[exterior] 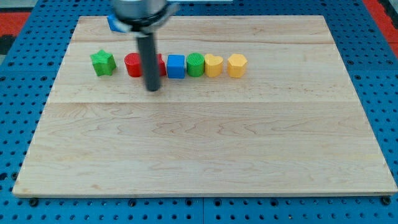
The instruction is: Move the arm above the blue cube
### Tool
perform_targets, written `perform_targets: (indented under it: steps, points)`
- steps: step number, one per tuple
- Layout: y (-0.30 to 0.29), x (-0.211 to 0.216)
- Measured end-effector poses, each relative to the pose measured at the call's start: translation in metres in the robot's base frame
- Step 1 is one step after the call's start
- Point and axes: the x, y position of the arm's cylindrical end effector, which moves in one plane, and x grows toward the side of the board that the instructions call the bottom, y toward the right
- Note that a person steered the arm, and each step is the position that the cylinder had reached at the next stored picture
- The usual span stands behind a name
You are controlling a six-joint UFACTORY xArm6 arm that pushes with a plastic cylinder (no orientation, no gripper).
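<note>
Closing on the blue cube [176, 66], my tip [152, 89] rests just left of and below it on the bench [205, 149]; no hand exists, only a rod; next, a short slide up-right past it.

My rod [149, 59] hides the middle of the red blocks [133, 65]; a blue block [114, 23] at the view's top sits mostly behind the arm.
</note>
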Motion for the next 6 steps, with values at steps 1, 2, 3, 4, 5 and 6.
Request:
perform_targets:
  steps: [1, 2, 3, 4, 5, 6]
  points:
    - [-0.133, -0.05]
    - [-0.18, -0.096]
    - [-0.094, -0.162]
    - [-0.026, -0.201]
    - [0.005, -0.201]
    - [0.022, -0.2]
